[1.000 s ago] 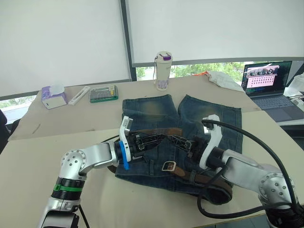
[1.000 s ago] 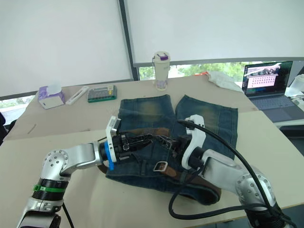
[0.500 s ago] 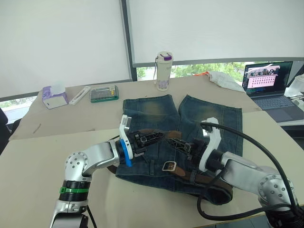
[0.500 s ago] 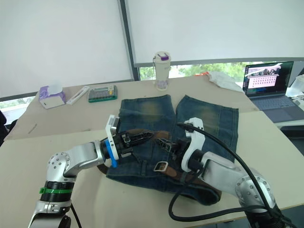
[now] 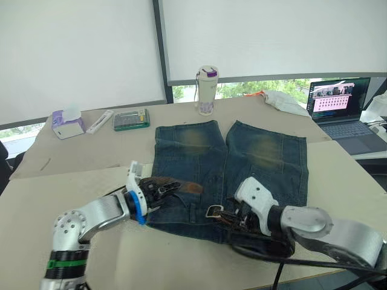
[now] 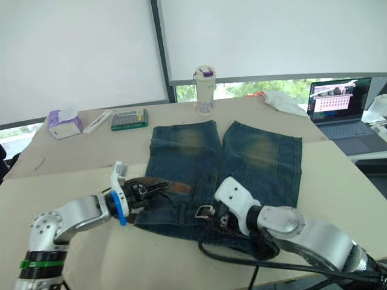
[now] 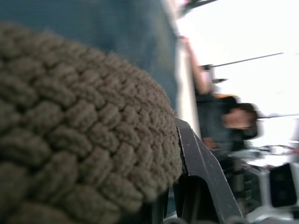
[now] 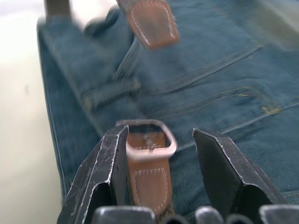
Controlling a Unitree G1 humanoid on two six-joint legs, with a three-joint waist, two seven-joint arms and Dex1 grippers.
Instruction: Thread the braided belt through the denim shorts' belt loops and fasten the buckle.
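Risk: your left hand, clamped on the belt tip, may lose it. Right hand sits spread around the buckle; close off-centre and it skids across the shorts.

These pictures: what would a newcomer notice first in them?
The shorts lie flat mid-table. At their waistband the left gripper holds the tip of the belt, and the open right gripper straddles the buckle.
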